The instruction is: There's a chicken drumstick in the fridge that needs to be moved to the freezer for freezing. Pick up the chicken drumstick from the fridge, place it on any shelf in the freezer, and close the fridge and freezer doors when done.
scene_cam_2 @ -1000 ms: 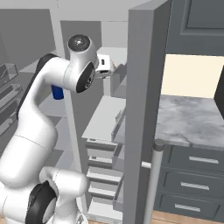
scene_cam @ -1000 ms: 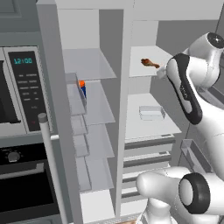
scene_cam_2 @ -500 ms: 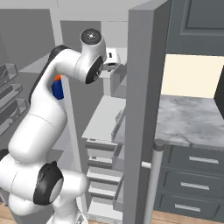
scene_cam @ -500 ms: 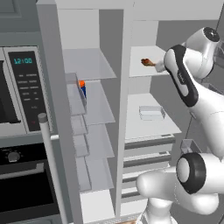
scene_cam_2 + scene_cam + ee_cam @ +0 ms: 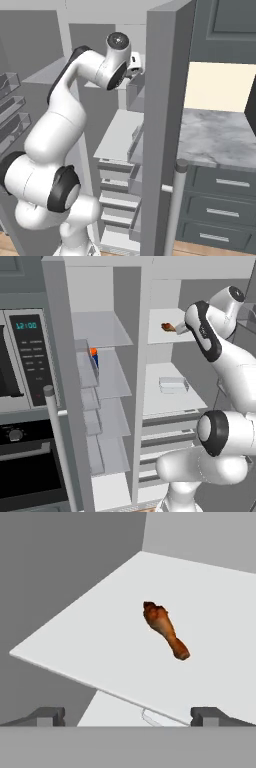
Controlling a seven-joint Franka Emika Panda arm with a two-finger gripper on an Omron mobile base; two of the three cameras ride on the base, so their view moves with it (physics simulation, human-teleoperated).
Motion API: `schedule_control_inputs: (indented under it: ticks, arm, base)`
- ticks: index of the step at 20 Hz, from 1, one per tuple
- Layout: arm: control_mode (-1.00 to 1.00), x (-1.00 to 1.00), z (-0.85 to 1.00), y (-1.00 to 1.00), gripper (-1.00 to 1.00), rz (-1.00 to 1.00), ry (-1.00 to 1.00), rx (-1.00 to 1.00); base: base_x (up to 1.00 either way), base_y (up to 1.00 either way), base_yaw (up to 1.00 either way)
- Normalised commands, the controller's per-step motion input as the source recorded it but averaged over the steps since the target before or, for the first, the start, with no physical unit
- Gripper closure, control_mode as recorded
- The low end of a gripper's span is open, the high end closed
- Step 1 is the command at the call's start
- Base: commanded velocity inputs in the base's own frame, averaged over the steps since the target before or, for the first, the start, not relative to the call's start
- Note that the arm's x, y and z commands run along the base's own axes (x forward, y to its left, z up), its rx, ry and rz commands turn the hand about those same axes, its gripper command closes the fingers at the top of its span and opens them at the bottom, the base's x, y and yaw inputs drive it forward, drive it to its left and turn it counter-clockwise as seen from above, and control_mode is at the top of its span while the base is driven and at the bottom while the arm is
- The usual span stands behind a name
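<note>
- Up on the white shelf (image 5: 90,642) of the fridge (image 5: 172,391), centre of the hand view, the chicken drumstick (image 5: 164,629) lies flat, thin bone end toward lower right.
- Gripper (image 5: 129,716) hangs at the shelf's front edge, well short of the meat, jaws spread wide and empty.
- I'd push further in, drop low, then straddle the plump end crosswise.
- Freezer (image 5: 102,401) stands open at the left.

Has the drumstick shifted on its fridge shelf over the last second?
No. The drumstick lies at the same spot on the white shelf, just right of the divider post.
</note>
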Motion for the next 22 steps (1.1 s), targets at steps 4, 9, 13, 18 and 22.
schedule_control_inputs:
  ticks: [4, 9, 13, 18, 22]
  arm:
    - [-1.0, 0.45, -0.21, -0.05, -1.0, 0.0, 0.01, 0.0]
    - [-1.0, 0.4, -0.07, -0.19, -1.0, 0.01, 0.0, 0.01]
    - [-1.0, 0.39, 0.0, -0.09, -1.0, 0.0, 0.0, 0.0]
    - [-1.0, 0.27, -0.16, 0.0, -1.0, 0.0, 0.02, 0.0]
    - [-1.0, 0.23, -0.2, 0.0, -1.0, 0.0, 0.04, 0.0]
  base:
    - [0.0, 0.0, 0.0]
    - [0.0, 0.0, 0.0]
    - [0.0, 0.0, 0.0]
    - [0.0, 0.0, 0.0]
    - [0.0, 0.0, 0.0]
